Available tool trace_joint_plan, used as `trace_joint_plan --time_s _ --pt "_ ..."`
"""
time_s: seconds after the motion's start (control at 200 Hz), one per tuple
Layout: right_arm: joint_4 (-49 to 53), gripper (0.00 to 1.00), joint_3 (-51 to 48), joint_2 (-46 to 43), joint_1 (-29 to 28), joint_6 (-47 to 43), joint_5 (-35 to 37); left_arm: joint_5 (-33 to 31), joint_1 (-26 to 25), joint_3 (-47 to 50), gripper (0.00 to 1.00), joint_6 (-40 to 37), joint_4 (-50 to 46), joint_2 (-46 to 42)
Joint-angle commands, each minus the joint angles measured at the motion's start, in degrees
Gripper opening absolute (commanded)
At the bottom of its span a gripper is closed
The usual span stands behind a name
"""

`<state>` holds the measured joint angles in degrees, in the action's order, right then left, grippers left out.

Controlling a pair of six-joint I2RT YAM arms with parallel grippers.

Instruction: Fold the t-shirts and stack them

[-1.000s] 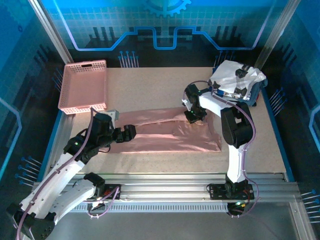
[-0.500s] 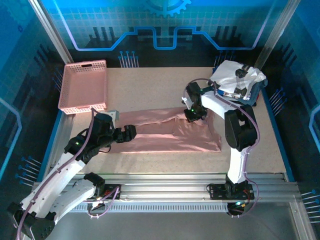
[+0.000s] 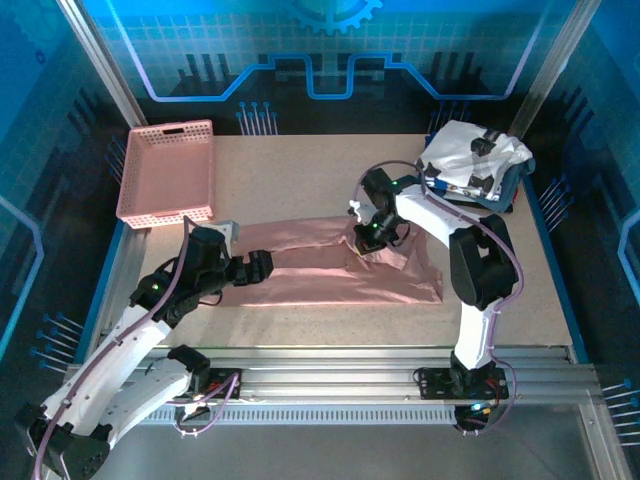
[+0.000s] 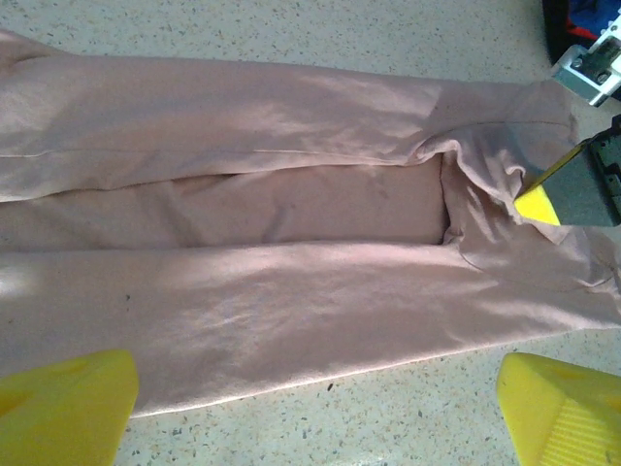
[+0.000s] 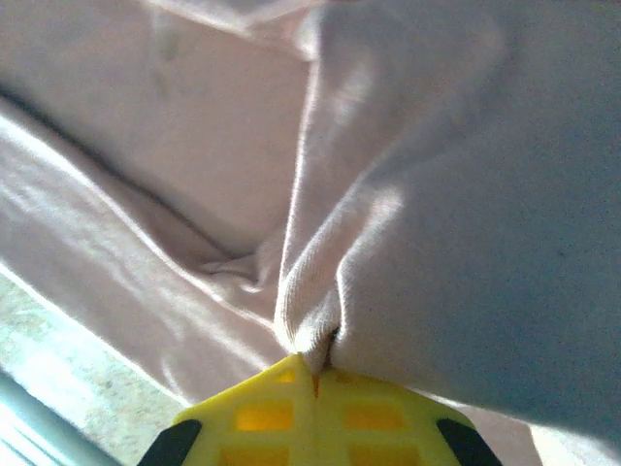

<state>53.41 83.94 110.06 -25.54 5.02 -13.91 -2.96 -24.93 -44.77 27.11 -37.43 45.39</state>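
From above, the dusty-pink t-shirt (image 3: 330,275) lies mid-table with its long sides folded in. The right gripper (image 3: 368,232) is clamped on a fold right of its middle, and the left gripper (image 3: 262,266) hovers wide open at its left end. Carry the pinch low and level, I judge (a high lift would spill the folds). The white t-shirt (image 3: 470,155) and navy t-shirt (image 3: 512,190) are heaped far right and the pink basket (image 3: 165,175) sits far left, all off the path.

Left wrist: spread yellow fingertips (image 4: 68,403) frame the shirt's near edge, holding nothing.

Right wrist: closed tips bite a thin cloth ridge, which could slip.
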Motion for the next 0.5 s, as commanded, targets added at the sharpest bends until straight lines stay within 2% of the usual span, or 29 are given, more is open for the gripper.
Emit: trace_joint_plan --time_s 0.0,0.495 --pt "3.36 0.00 -0.33 0.79 -1.62 1.39 -5.33 1.38 -0.33 0.90 0.96 1.28 0.60 0.04" --pt "7.85 0.00 0.21 1.46 -3.64 -0.54 -6.60 1.56 -0.56 1.47 0.96 1.76 0.38 -0.74"
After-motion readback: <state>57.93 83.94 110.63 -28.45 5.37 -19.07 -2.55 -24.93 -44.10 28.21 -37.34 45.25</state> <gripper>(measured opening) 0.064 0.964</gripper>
